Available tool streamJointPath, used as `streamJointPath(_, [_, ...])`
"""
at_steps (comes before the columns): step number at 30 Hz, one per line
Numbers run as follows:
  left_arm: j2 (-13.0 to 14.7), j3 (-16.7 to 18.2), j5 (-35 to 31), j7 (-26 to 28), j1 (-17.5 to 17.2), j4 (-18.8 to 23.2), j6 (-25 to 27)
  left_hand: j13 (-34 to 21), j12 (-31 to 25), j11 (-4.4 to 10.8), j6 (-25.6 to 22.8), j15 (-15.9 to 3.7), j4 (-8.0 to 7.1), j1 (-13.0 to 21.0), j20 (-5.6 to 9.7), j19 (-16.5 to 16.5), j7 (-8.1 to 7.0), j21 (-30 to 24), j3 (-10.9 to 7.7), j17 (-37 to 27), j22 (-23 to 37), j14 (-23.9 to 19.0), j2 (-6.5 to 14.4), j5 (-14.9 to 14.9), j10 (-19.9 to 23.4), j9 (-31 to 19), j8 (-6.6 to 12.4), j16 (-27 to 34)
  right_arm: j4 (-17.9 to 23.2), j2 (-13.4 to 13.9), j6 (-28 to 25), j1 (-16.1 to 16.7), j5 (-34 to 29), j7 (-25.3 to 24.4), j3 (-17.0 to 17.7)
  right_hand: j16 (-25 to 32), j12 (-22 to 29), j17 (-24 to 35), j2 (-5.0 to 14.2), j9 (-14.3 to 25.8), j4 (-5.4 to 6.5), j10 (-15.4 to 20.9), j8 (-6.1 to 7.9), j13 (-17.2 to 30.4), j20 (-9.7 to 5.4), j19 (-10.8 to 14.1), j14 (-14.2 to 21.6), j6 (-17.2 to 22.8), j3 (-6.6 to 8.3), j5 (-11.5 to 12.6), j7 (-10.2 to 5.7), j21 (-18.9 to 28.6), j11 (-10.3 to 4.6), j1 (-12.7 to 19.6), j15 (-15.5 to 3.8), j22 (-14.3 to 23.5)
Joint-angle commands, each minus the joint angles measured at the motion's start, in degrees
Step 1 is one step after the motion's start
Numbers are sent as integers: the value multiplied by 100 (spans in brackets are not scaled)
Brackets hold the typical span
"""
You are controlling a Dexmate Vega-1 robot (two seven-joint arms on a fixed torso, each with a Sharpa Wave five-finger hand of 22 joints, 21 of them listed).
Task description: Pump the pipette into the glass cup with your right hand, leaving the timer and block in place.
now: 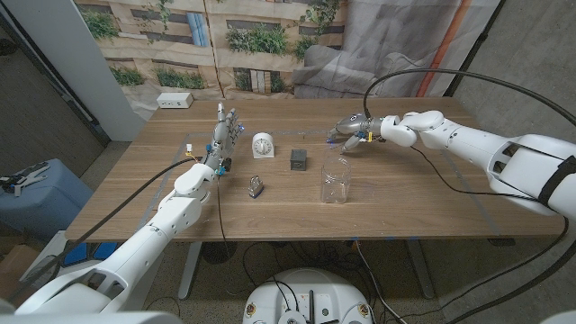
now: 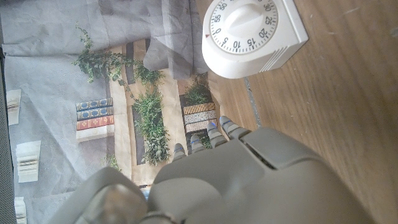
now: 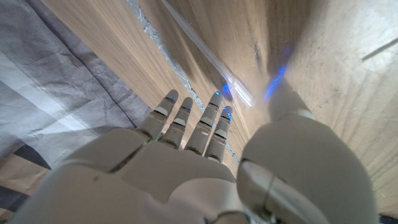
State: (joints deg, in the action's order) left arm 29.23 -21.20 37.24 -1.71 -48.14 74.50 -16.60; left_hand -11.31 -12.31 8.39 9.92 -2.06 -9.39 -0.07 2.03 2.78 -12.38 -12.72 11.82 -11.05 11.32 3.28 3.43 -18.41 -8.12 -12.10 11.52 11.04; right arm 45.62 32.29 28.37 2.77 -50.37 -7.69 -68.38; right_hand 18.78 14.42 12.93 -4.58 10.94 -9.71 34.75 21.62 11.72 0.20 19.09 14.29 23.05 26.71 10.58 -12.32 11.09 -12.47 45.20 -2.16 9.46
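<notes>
The right hand [image 1: 349, 129] is low over the table [image 1: 432, 193] near its far edge, right of the middle, fingers reaching left and slightly toward the front edge. In the right wrist view its fingers [image 3: 186, 115] lie close together and nearly straight over the wood, thumb alongside, with the clear plastic pipette [image 3: 208, 55] on the table just past the fingertips; whether they touch it I cannot tell, and nothing is plainly gripped. Nearer the front edge from this hand, well apart from it, stands the empty glass cup [image 1: 336, 178], upright, with bare wood all round it and a broad open stretch toward the right edge. Left of the cup sits the small dark block [image 1: 298, 159], and beyond that, closer to the far edge, the white timer [image 1: 263, 144]. A small dark metal object [image 1: 256, 186] lies toward the front edge, left of the cup. The left hand [image 1: 223, 137] is held level above the table just left of the timer, fingers straight and together, holding nothing.
</notes>
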Motion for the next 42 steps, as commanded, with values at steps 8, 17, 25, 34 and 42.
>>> streamJointPath(8, [0,0,0,-1,-1,0,-1,-31,-26,16,12,-654,-1,-7,512,35,-33,-30,41,-35,12,56,252,-39,-8,-14,35,32,-297,-166,16,-101,8,-353,-223,179,-37,59,107,48,39,547,214,-10,-107,123,293,544,-88,-17,-8,13,-19,153,-869,32])
streamJointPath(17, [0,0,0,0,-1,0,-1,-31,-27,12,14,-659,-1,-8,515,33,-33,-31,41,-35,12,53,252,-39,-5,-14,34,33,-179,-90,-50,-63,7,-417,-242,280,-65,95,161,77,30,897,367,-8,-154,183,445,894,-156,-23,-10,14,-22,261,-895,33])
streamJointPath(25, [0,0,0,-1,-1,0,-2,-31,-23,11,15,-662,0,-6,514,32,-33,-31,41,-35,12,54,252,-39,-14,-14,34,33,-252,-122,-68,-70,-15,-536,-262,347,-72,117,190,92,27,1126,452,-6,-182,249,539,1073,-198,-24,-11,23,-24,334,-903,33])
streamJointPath(34, [-1,0,-1,0,-2,0,-3,-31,-27,19,14,-659,0,-6,515,31,-33,-31,40,-35,12,57,251,-39,-5,-14,34,32,-359,-188,-77,-87,-7,-626,-315,466,-77,158,248,120,36,1423,584,-2,-222,324,705,1323,-258,-26,-6,28,-26,413,-918,35])
streamJointPath(42, [-1,0,-1,0,-2,0,-3,-31,-25,15,14,-668,0,-7,519,33,-33,-31,41,-35,12,49,251,-39,-9,-14,34,35,-431,-247,-92,-113,-59,-711,-407,518,-97,164,285,140,19,1578,680,-5,-237,382,781,1496,-286,-24,-12,35,-28,510,-944,36])
